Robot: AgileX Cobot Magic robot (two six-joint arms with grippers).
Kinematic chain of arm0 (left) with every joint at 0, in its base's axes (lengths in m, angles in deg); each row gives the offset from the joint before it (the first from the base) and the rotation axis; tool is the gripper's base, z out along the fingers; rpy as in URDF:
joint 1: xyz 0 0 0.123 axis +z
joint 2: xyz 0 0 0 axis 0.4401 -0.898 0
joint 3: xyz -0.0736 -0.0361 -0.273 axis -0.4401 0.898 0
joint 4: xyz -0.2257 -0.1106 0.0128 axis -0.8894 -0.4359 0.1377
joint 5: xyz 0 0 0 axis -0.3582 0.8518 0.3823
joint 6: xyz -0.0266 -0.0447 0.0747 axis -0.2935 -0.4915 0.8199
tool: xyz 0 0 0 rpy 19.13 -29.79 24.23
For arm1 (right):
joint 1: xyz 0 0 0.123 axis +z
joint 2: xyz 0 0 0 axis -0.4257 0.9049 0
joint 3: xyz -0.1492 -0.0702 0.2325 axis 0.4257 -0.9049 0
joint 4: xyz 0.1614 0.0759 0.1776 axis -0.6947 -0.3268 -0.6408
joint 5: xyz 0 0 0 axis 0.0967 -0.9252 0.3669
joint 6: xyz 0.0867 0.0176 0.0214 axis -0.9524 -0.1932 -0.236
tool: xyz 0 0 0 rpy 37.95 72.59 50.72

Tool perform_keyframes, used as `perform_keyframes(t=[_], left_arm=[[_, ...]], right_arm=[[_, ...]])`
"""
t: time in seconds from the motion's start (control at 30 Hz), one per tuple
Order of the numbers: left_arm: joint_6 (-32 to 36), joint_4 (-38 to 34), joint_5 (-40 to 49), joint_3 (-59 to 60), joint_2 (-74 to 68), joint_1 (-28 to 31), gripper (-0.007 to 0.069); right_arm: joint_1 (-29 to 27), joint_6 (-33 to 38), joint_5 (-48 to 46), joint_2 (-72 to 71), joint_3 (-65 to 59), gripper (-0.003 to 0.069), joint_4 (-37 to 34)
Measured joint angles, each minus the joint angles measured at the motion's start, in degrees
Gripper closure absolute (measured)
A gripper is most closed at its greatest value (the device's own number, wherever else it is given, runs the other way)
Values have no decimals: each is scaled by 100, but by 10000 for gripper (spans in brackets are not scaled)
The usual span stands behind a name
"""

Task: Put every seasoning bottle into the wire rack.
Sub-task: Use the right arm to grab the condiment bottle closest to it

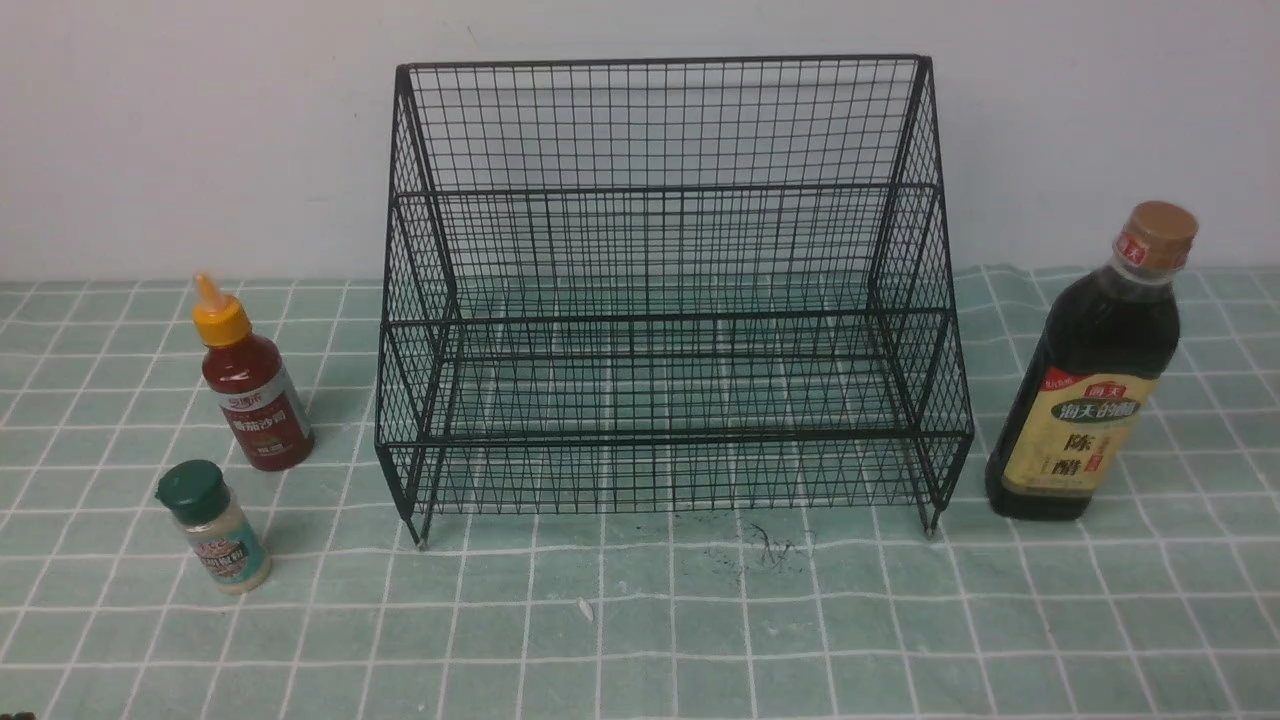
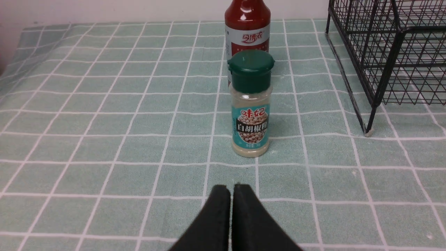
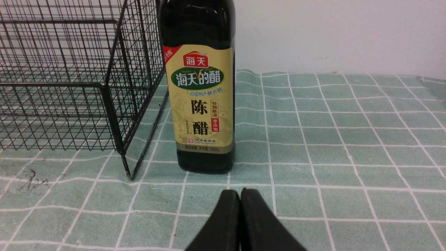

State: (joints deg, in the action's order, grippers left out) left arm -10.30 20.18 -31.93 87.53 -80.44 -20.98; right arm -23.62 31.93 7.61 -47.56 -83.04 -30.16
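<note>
Shaker jar (image 2: 251, 104) stands before left pincer (image 2: 231, 190), vinegar bottle (image 3: 202, 97) before right pincer (image 3: 240, 195).

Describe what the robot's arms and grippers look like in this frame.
Only the tips show. The left gripper and right gripper each have two matte black fingers, broad at the base and tapering to rounded tips. No cables, markings or arm links are visible; the front view shows neither arm.
</note>
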Motion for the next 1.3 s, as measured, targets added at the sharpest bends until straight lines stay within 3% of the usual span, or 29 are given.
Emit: perform_keyframes(t=[0.93, 1.0, 1.17, 1.3], left_arm=[[0, 0, 0, 0, 0, 0, 631], [0, 0, 0, 0, 0, 0, 631], [0, 0, 0, 0, 0, 0, 631], [0, 0, 0, 0, 0, 0, 631]], right_arm=[[0, 0, 0, 0, 0, 672, -7], [0, -137, 120, 0, -6, 672, -278], [0, -967, 1417, 0, -31, 672, -2038], [0, -1028, 2305, 0, -31, 672, -3013]])
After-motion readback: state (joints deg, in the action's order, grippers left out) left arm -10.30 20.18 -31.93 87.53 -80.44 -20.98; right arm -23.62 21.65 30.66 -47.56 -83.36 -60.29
